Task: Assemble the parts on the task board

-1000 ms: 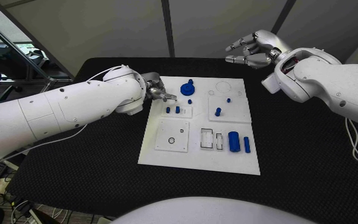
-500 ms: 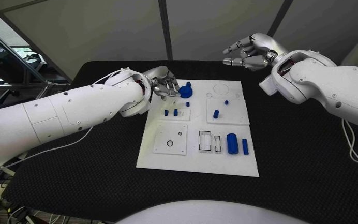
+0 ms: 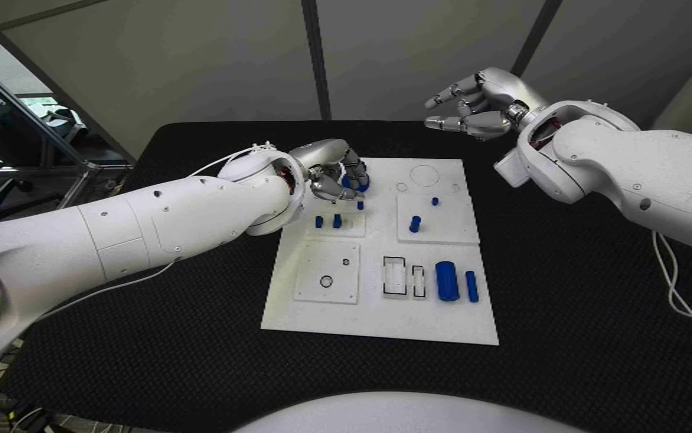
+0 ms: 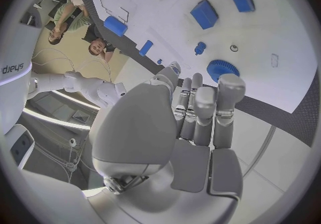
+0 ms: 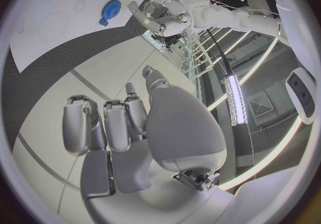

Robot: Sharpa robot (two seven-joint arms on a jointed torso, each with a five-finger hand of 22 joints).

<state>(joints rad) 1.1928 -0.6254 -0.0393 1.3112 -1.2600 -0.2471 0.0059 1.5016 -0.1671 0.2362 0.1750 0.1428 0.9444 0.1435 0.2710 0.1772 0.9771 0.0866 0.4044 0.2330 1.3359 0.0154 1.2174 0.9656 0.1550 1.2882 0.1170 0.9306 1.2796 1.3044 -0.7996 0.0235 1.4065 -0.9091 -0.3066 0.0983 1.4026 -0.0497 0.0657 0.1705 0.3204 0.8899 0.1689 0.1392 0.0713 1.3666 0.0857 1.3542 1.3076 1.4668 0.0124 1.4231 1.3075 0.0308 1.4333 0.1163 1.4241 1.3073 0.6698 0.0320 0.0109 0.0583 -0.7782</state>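
The task board (image 3: 378, 298) holds blue pegs (image 3: 327, 221) and cylinders (image 3: 447, 281). The left hand (image 3: 333, 175) hovers by the blue gear (image 4: 222, 69), fingers (image 4: 204, 109) loosely apart, empty. The right hand (image 3: 469, 105) hangs open.

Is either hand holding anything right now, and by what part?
Nothing held. Left hand hovers by the blue gear, fingers apart; right hand is raised, empty.

White board (image 3: 378, 298) on a black table (image 3: 577, 303). Blue gear (image 4: 222, 69), blue pegs (image 3: 327, 221) and blue cylinders (image 3: 447, 281) on the board; thin black outlines mark its slots (image 3: 395, 275). Both arms white, left hand (image 3: 332, 175) and right hand (image 3: 469, 103) silver with grey fingers (image 4: 227, 95)
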